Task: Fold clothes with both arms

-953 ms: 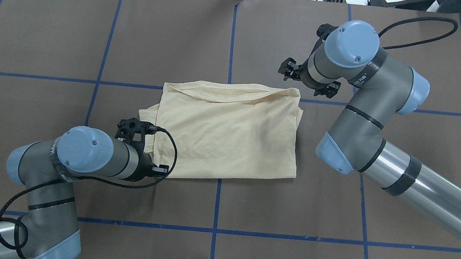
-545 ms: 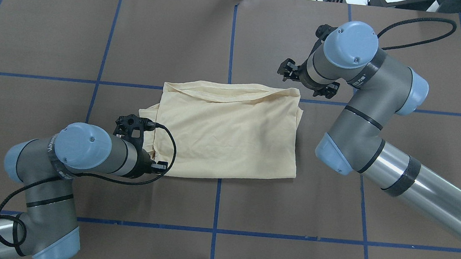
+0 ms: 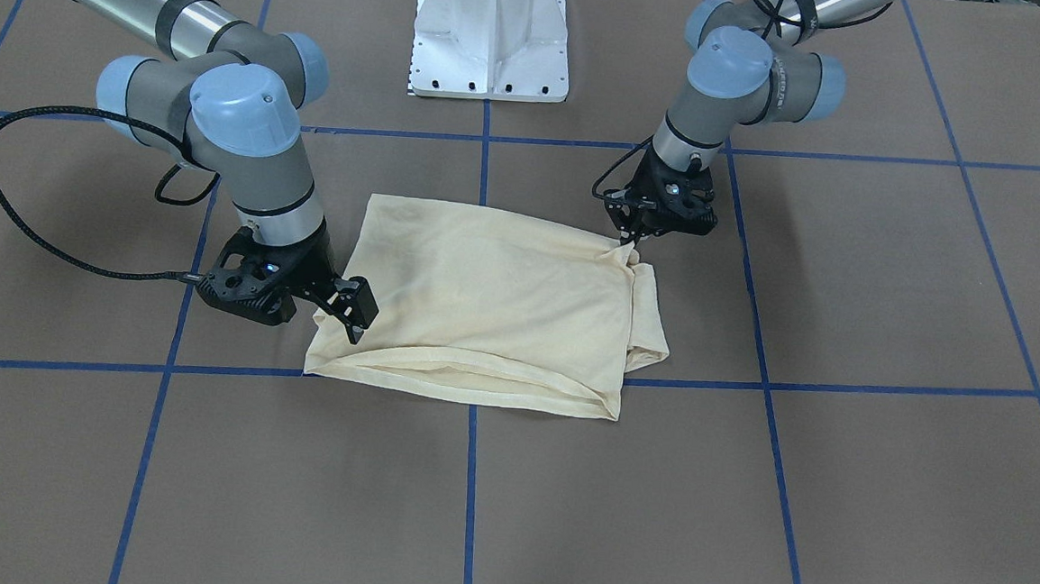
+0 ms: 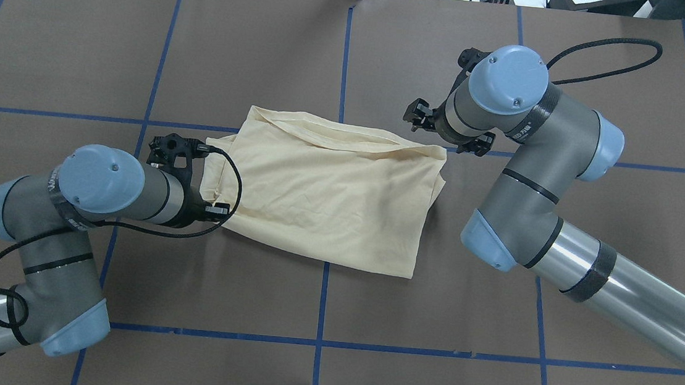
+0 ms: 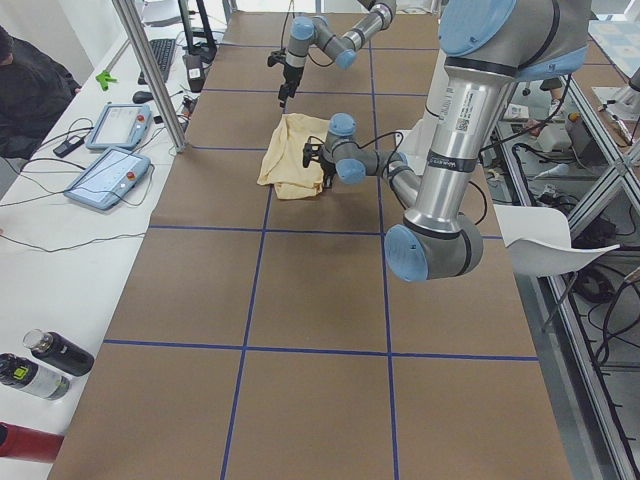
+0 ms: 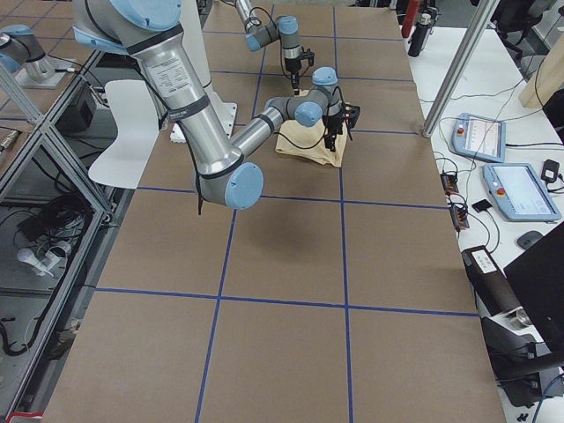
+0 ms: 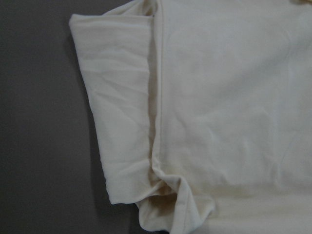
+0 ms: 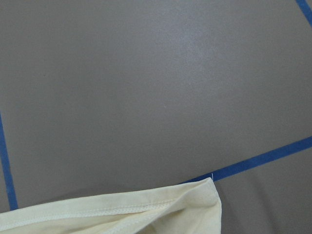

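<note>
One cream shirt (image 4: pixel 329 197) lies folded mid-desk (image 4: pixel 332 315). Seen from above, the left fingers (image 3: pixel 629 235) pinch its 9 o'clock edge and have pulled it toward 10 o'clock, so it now sits crooked. The right fingers (image 3: pixel 358 306) hang open by its 2 o'clock corner. The fold looks nearly done and needs lining up.

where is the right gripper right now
In the front-facing view, the right gripper is on the view's left, low at the left edge of the folded T-shirt, near its operator-side corner and close to a blue tape line.
</note>
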Controlling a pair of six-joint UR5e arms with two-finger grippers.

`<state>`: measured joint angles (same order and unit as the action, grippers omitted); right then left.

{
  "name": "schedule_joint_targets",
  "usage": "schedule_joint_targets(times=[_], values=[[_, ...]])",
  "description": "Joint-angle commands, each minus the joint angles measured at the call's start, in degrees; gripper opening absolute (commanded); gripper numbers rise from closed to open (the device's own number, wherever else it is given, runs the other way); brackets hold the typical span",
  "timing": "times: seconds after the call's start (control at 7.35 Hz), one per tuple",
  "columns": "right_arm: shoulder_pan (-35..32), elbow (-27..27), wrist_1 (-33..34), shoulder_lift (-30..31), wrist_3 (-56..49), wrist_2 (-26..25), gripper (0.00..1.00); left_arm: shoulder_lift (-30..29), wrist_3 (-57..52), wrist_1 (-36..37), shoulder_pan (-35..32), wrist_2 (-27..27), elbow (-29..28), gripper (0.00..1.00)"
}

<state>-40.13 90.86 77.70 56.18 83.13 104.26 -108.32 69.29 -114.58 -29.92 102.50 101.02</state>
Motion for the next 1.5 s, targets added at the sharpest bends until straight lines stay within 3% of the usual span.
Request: schedule_joint_targets(times=[0.0,0.14,0.27,0.41,0.54,0.82,0.95,1.09,1.23,1.36], values=[[1.02,0.01,0.0,-0.46,0.1,-0.2,1.0,-0.14,-10.43,-0.11,-7.39,-0.02,-5.62,0.0],[1.89,0.36,-0.09,-0.72,0.28,-1.85,1.0,-1.79,-19.11,-0.64,-12.13,0.24,-10.36,0.0],[2.95,0.28,-3.66,-0.72,0.71,-3.78,1.0,-7.55,-24.93,-0.9,-16.44,0.33,-18.15,0.0],[3.65,0.19,-8.74,-0.64,1.15,-4.41,1.0,-13.62,-26.21,-2.38,-18.75,0.33,-27.28,0.0],[3.75,0.45,-9.75,-0.81,0.55,-4.42,1.0,-18.55,-26.75,-6.23,-19.9,0.33,-35.03,0.0],[3.66,0.54,-9.93,-1.34,0.29,-4.25,1.0,-21.14,-29.38,-7.32,-20.88,0.77,-37.83,0.0],[3.66,0.72,-10.02,-1.86,0.63,-4.33,0.98,-20.45,-30.78,-9.23,-21.14,0.95,-37.39,0.99],[3.75,0.37,-8.98,-3.78,0.46,-4.24,0.99,-18.53,-34.19,-11.08,-21.58,2.52,-34.69,1.0],[4.44,-0.07,-8.8,-4.93,1.15,-4.33,0.99,-16.07,-34.31,-11.45,-22.54,9.67,-31.97,1.0],[5.75,-0.16,-4.62,-6.94,3.77,-4.33,0.99,-12.74,-34.22,-11.45,-23.07,11.39,-27.59,1.0]])
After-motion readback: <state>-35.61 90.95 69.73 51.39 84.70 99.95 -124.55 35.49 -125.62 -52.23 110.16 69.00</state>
